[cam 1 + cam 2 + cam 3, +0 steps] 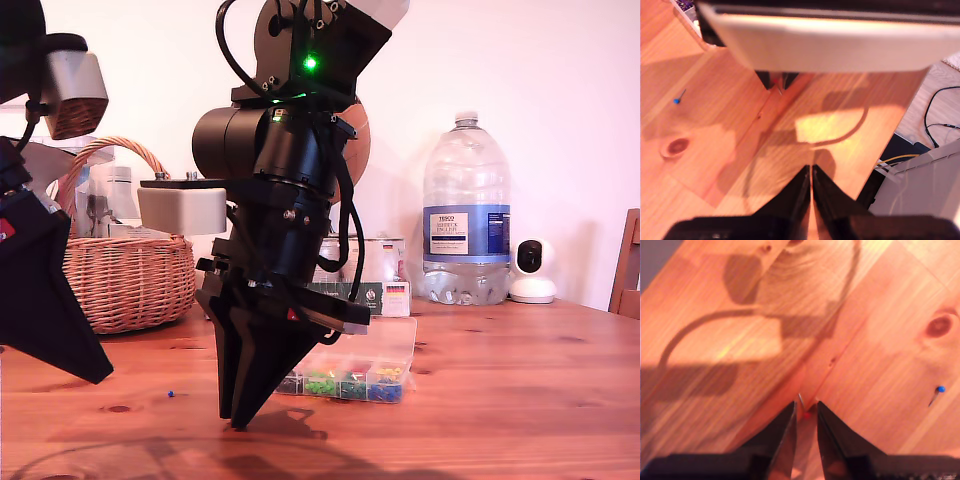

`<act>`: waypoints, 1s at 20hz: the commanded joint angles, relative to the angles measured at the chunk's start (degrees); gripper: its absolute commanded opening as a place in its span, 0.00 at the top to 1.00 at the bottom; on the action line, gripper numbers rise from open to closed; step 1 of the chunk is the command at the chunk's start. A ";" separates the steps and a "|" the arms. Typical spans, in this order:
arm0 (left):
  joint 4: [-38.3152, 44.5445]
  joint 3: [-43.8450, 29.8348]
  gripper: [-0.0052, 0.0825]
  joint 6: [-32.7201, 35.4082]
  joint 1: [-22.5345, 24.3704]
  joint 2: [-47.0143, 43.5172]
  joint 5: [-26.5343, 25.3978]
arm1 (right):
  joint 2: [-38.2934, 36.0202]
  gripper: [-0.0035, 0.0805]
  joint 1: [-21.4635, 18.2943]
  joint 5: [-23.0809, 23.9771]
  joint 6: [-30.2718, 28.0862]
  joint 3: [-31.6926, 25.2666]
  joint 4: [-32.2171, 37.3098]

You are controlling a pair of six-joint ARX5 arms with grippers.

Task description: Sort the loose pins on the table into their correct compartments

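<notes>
My second end effector (805,412), red-headed pin (806,415) between tips

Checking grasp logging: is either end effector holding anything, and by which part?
Cannot tell. The red pin lies head-end between the tips of my second end effector, jaws slightly apart. My first end effector is shut, empty.

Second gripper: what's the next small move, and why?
Probably close my second gripper: its jaws stand slightly apart, down at the table, with the red pin between their tips, seemingly not yet pinched.
</notes>
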 commanded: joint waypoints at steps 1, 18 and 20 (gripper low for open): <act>0.15 0.35 0.97 -0.24 -0.13 0.20 0.04 | 2.16 0.84 0.57 0.20 -0.09 0.44 -0.04; -0.07 0.35 0.97 -0.26 -0.13 0.20 0.07 | 4.15 0.90 0.81 0.52 -0.11 0.44 -0.04; -0.07 0.35 0.97 -0.26 -0.13 0.20 0.07 | 4.52 0.94 0.98 0.68 -0.11 0.44 -0.17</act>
